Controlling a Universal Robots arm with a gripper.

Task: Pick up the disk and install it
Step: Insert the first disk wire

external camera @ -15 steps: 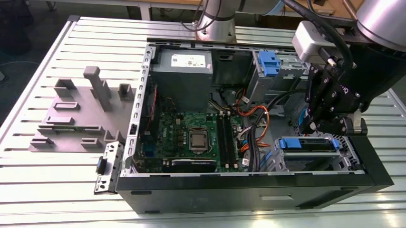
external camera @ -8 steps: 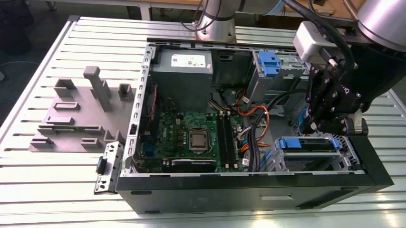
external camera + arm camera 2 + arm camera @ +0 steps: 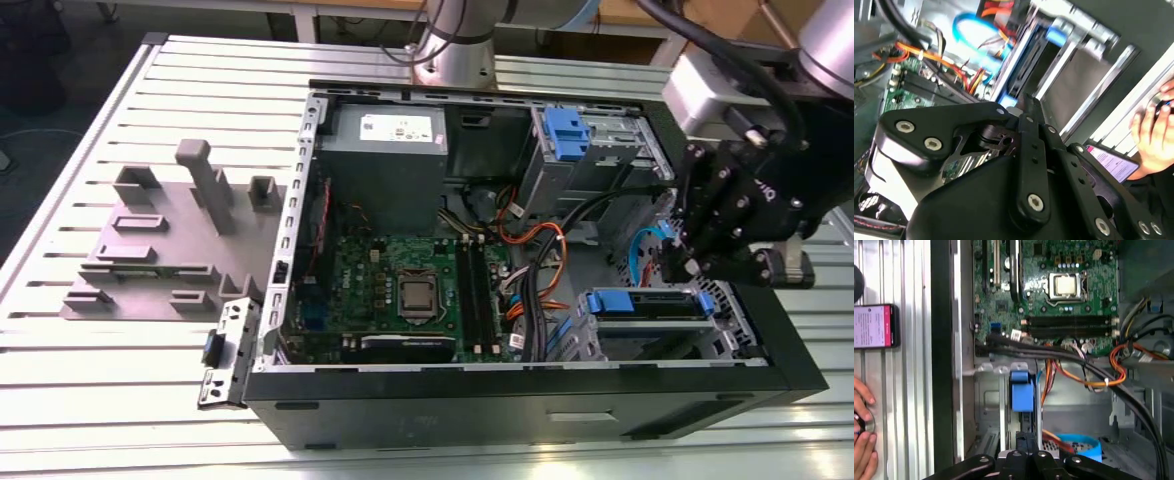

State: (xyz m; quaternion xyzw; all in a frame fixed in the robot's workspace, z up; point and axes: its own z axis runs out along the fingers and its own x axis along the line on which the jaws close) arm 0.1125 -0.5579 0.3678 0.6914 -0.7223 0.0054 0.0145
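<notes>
Hovering end effector above blue-framed disk (flat, rectangular).

No text is legible. The power supply carries a white label with unreadable print. In the first wrist view, the phone screen shows lines of text too small to read.

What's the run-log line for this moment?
tool: above drive bay, state unclear | disk: seated in bay inside case | hand: on table by phone
</notes>
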